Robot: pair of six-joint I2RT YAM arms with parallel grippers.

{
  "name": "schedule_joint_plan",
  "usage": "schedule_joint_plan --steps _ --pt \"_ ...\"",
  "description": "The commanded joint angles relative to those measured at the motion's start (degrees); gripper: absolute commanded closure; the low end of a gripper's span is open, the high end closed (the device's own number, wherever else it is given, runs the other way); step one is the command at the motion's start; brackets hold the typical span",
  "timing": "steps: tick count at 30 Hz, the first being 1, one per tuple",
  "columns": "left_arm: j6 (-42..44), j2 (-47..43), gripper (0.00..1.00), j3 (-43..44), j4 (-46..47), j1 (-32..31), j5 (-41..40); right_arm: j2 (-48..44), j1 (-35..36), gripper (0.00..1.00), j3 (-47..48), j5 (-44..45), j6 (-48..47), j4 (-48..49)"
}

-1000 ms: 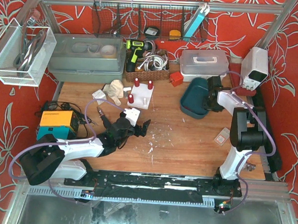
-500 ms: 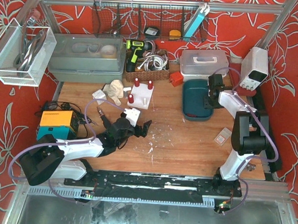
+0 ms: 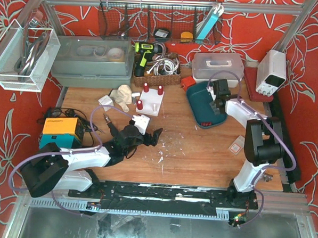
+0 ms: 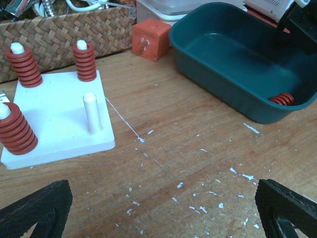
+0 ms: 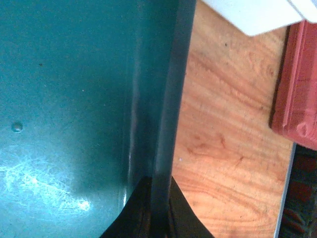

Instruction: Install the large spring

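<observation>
A red spring lies in the near left corner of the teal bin. The white peg base carries three red springs and one bare peg. My right gripper is shut on the bin's wall, one finger inside and one outside. My left gripper is open and empty, low over the wood in front of the base; its fingertips show at the bottom corners of the left wrist view. The spring is visible in the top view.
An orange cube and a wicker basket stand behind the base. A white lidded box and a red block are behind the bin. A small clear packet lies at right.
My right gripper has turned, swinging the teal bin with it toward the peg base. The left arm has not moved.
</observation>
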Motion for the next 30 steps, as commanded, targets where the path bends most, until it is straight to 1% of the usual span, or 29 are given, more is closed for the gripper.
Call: schedule_joint_plan --steps 1,3,4,6,7,9,10,12,13,14,16,18,20,22,25,26,27,28,30 --pt "0.2 -1.6 0.0 -0.3 0.8 0.1 -0.2 4.8 0.0 1.0 3.8 5.0 -1.0 -3.4" --pt "0.7 -1.6 0.0 -0.9 1.5 0.1 -0.3 6.1 0.0 1.0 5.7 3.7 2.2 -8.0" --pt "1.0 -1.6 0.0 -1.3 1.8 0.1 -0.3 6.3 0.1 1.0 5.8 2.6 3.6 -8.8" --pt "1.5 -1.9 0.0 -1.1 1.1 0.1 0.3 6.1 0.4 1.0 3.7 1.3 5.1 -7.3" --pt "1.9 -2.3 0.0 -1.5 1.7 0.1 1.0 6.1 0.3 1.0 2.6 2.3 5.8 -5.8" --pt "2.3 -3.2 0.0 -5.1 5.8 0.0 2.4 6.8 0.3 1.0 2.3 4.6 8.5 -6.1" --pt "2.3 -3.8 0.0 -6.3 7.3 -0.2 4.4 6.9 0.3 1.0 2.6 5.0 9.6 -6.8" --pt "2.4 -5.0 0.0 -8.8 10.9 -0.1 7.4 6.0 0.3 0.99 2.6 5.2 9.3 -7.8" --pt "1.4 -5.8 0.0 -9.5 10.4 -0.2 8.0 5.2 0.3 0.99 1.8 4.8 7.6 -5.9" --pt "-1.7 -6.7 0.0 -9.7 8.3 -0.2 8.0 4.5 0.2 0.98 -0.1 3.4 5.1 -2.1" --pt "-10.8 -8.1 0.0 -9.6 5.5 -0.2 9.0 3.7 0.3 0.99 -4.7 1.8 1.9 5.0" --pt "-17.7 -9.9 0.0 -4.3 -3.2 -0.3 11.9 3.5 0.3 0.98 -6.1 1.1 2.4 7.8" --pt "-20.6 -11.5 0.0 2.2 -11.2 -0.4 13.0 3.1 0.5 0.94 -6.2 -1.2 3.8 8.1" --pt "-18.7 -12.2 0.0 9.4 -19.3 -0.3 12.1 2.2 1.0 0.94 -5.4 -0.4 5.6 5.6" --pt "-12.0 -10.4 0.0 21.0 -31.8 -0.2 9.6 1.0 1.0 0.93 -6.5 -1.6 5.6 6.6" --pt "-10.2 -9.5 0.0 24.3 -35.7 -0.4 8.2 1.8 1.1 0.93 -5.3 -1.0 5.5 5.2" --pt "-8.6 -8.7 0.0 26.6 -38.5 -1.5 5.2 2.7 1.1 0.93 -4.5 0.2 5.7 4.0" --pt "-7.1 -8.3 0.0 28.1 -40.0 -3.0 1.3 3.1 1.0 0.93 -4.4 1.6 6.1 3.6" --pt "-3.4 -9.4 0.0 27.9 -39.1 -4.7 -0.1 2.7 1.1 0.92 -4.9 2.1 6.2 4.2"
